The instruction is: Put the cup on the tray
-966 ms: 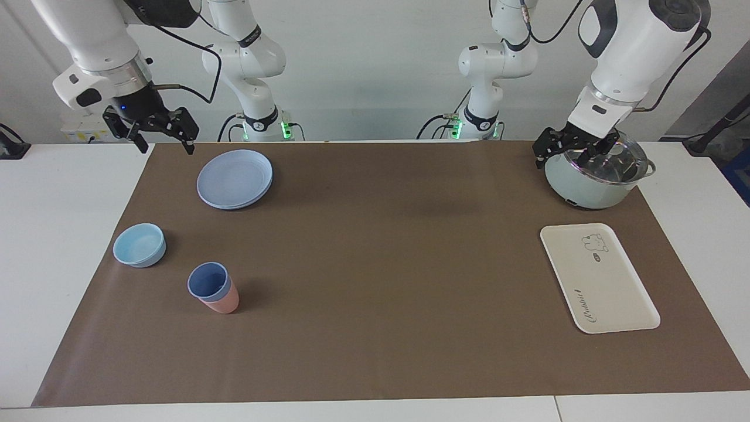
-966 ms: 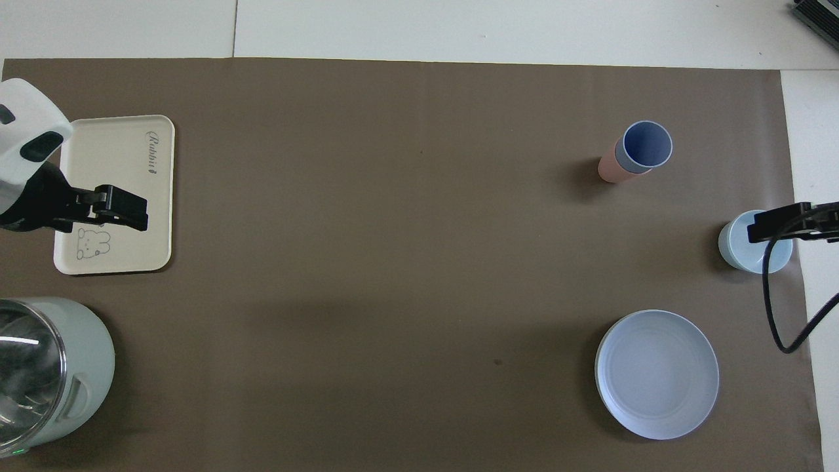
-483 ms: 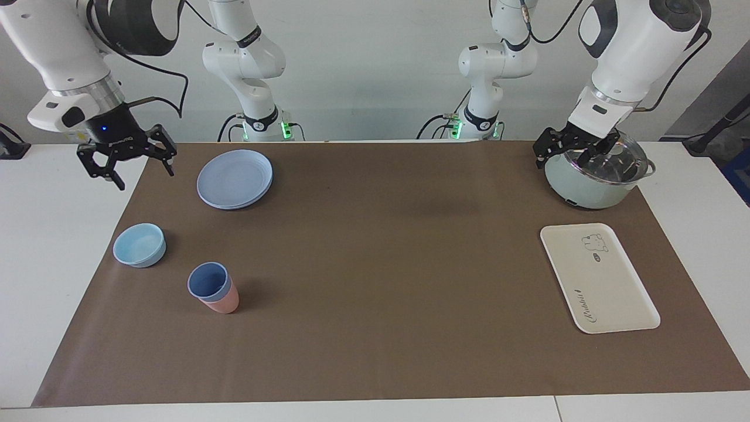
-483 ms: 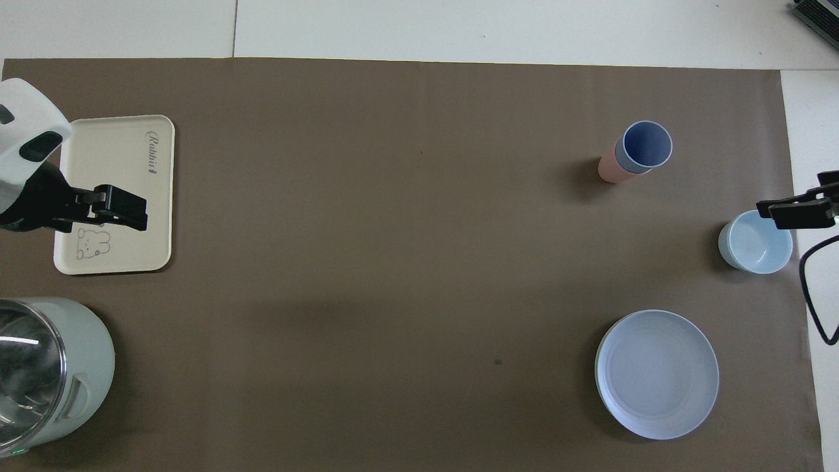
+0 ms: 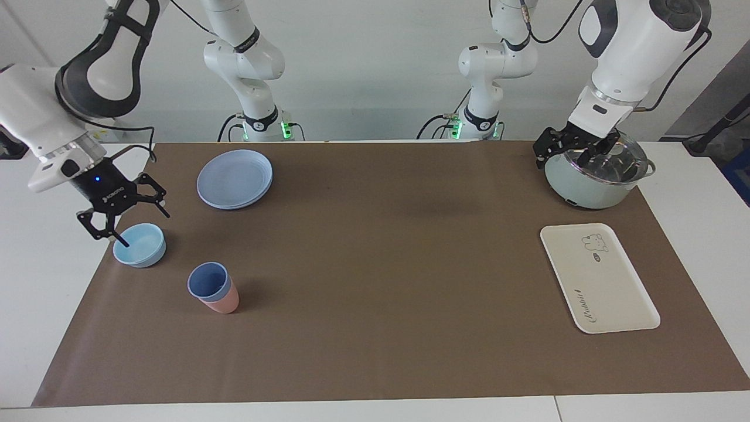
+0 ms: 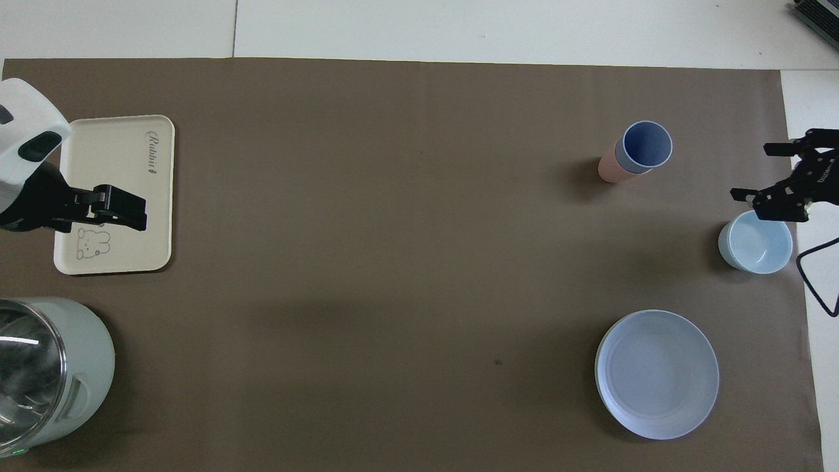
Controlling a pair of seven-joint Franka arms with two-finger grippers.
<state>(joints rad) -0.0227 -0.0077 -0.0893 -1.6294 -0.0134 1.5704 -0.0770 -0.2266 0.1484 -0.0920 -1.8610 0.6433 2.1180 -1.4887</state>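
Note:
The periwinkle-blue cup (image 5: 207, 279) stands upright, nested inside a salmon-pink tumbler (image 5: 224, 302), on the brown mat toward the right arm's end; it also shows in the overhead view (image 6: 647, 143). The cream tray (image 5: 606, 287) with the bear drawing lies flat toward the left arm's end, also seen from overhead (image 6: 124, 164). My right gripper (image 5: 145, 228) is open and empty, well above the light-blue bowl (image 5: 143, 246), apart from the cup. My left gripper (image 5: 561, 159) is open and empty, waiting by the pot (image 5: 586, 187).
A round blue plate (image 5: 234, 178) lies nearer to the robots than the bowl. The pale-green pot with a glass lid (image 6: 26, 367) stands nearer to the robots than the tray. The brown mat (image 5: 381, 264) covers the white table.
My right gripper has come down and away from the robots, from beside the plate to over the bowl. The left arm, cup and tray have not moved.

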